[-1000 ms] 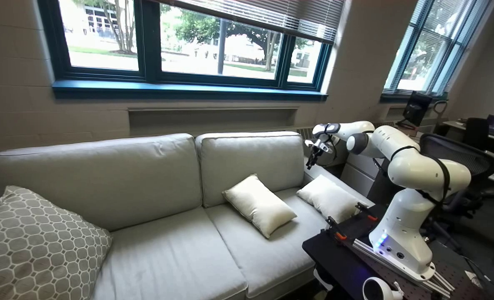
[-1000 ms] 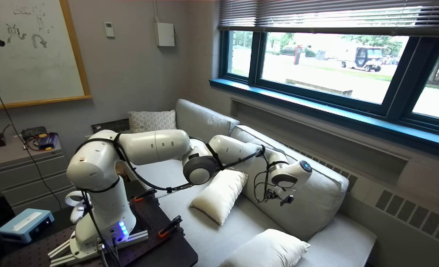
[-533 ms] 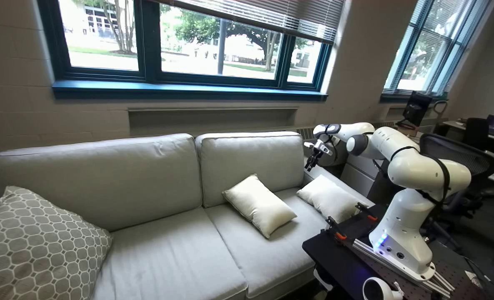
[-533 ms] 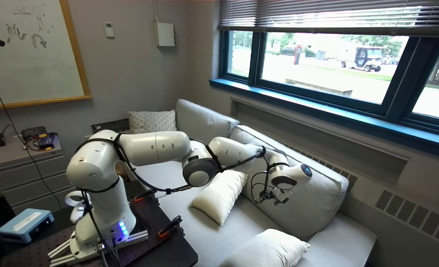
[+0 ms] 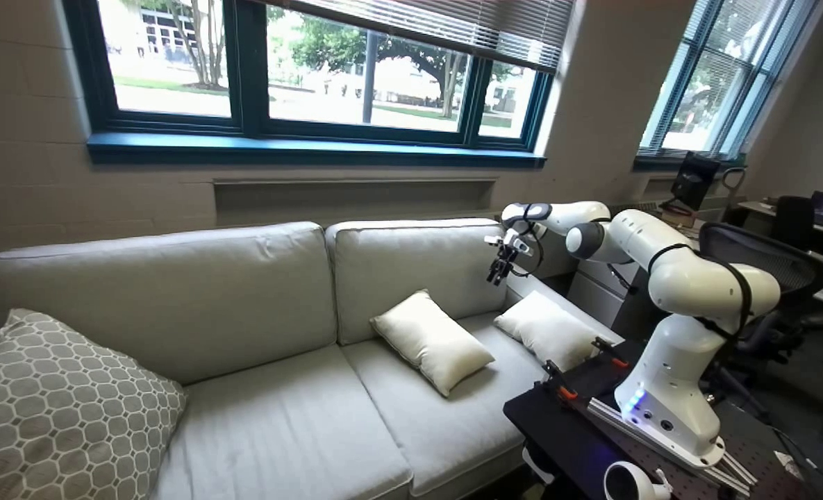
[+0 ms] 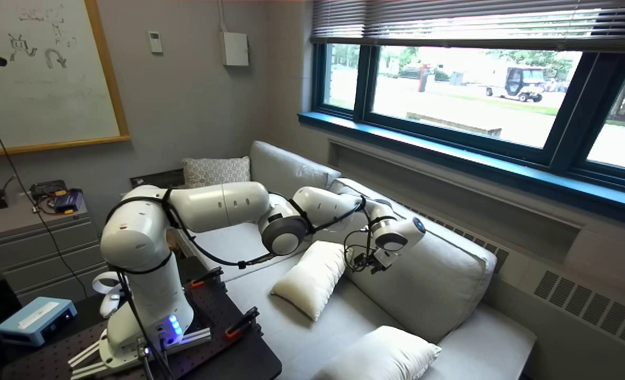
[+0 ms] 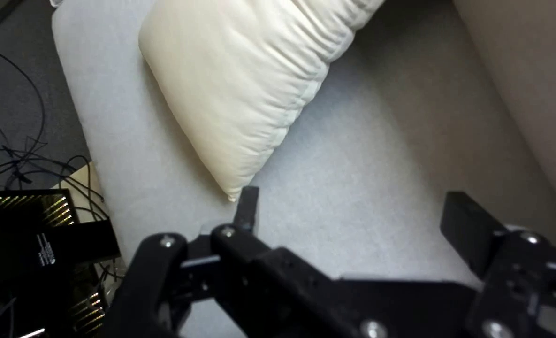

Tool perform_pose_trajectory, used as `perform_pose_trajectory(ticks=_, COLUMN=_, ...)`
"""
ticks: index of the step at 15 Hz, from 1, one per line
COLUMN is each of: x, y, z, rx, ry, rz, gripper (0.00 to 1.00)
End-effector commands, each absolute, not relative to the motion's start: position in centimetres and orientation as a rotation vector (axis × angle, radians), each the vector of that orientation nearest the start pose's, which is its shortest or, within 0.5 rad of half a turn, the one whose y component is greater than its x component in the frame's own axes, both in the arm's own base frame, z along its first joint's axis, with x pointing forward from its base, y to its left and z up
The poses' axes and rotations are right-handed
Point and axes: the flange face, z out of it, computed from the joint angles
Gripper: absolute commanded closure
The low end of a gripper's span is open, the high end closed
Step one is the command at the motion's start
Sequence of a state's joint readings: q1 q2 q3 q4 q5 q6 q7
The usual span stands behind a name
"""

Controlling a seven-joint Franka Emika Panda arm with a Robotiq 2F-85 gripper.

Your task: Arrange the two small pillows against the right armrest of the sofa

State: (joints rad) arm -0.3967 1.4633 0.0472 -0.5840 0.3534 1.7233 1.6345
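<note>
Two small cream-white pillows rest on the right-hand seat of the sofa (image 5: 265, 417). The inner pillow (image 5: 435, 347) lies askew near the back cushion, apart from the second. Beside the right armrest (image 5: 528, 285) lies the outer pillow (image 5: 546, 332), also visible in an exterior view (image 6: 386, 354). My gripper (image 5: 496, 279) hangs above the seat, in front of the back cushion near its right end, touching neither pillow. In the wrist view a pillow (image 7: 240, 80) fills the upper middle, its corner close to the left finger (image 7: 247, 206). The jaws stand wide apart with only seat fabric below.
A large patterned cushion (image 5: 71, 410) leans at the sofa's far left. The arm's black table (image 5: 557, 430), with clamps (image 6: 242, 323) on its edge, stands close to the seat front. The back cushion (image 5: 418, 267) rises behind the gripper.
In both exterior views the gripper has shifted left, away from the armrest end and toward the inner pillow. It has also turned slightly. The pillows have stayed put.
</note>
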Motion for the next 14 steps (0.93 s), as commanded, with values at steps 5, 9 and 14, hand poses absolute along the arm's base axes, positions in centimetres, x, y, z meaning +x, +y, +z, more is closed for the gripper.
perform_pose_trajectory(ticks=5, x=74.3, y=-16.5, z=5.7, rx=-1.375, ry=2.617, rz=0.698, gripper=0.00)
perform_pose_trajectory(ticks=9, x=74.6, y=-15.7, z=5.7, rx=-1.400, ry=2.618, rz=0.672, gripper=0.00)
perform_pose_trajectory(ticks=14, x=74.5, y=-17.3, z=5.4, rx=-1.336, ry=2.611, rz=0.654, gripper=0.00)
